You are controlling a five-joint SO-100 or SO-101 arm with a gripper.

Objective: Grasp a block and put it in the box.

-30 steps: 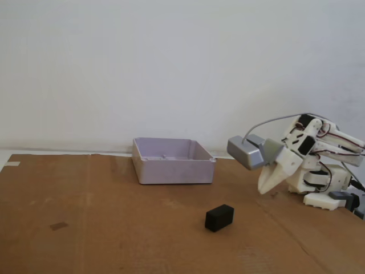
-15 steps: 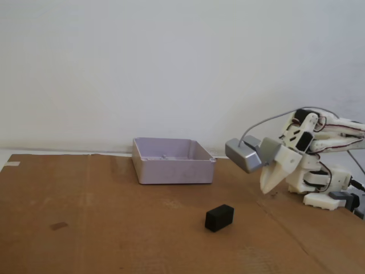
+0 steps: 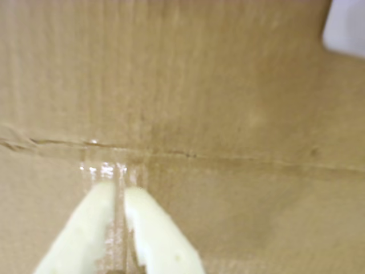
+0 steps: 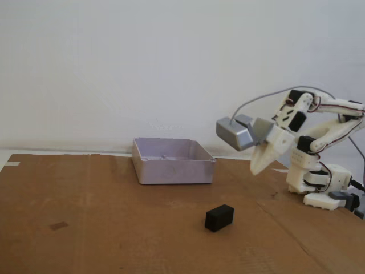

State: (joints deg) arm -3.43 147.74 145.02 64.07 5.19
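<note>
The gripper (image 4: 255,170) was held above the desk (image 4: 114,228) with jaws together and empty, the block (image 4: 219,217) lying in front of the box (image 4: 173,161).

White printed arm (image 4: 325,128) with black servo blocks, thin red wiring, cream tapered pincer (image 4: 256,168), silver-grey boxy camera module (image 4: 234,134) trailing a grey cable (image 4: 256,101).

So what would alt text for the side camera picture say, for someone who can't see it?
A white robot arm hangs above brown cardboard, its fingers shut and empty. A small black block lies below them, with a shallow pale grey box behind it.
</note>
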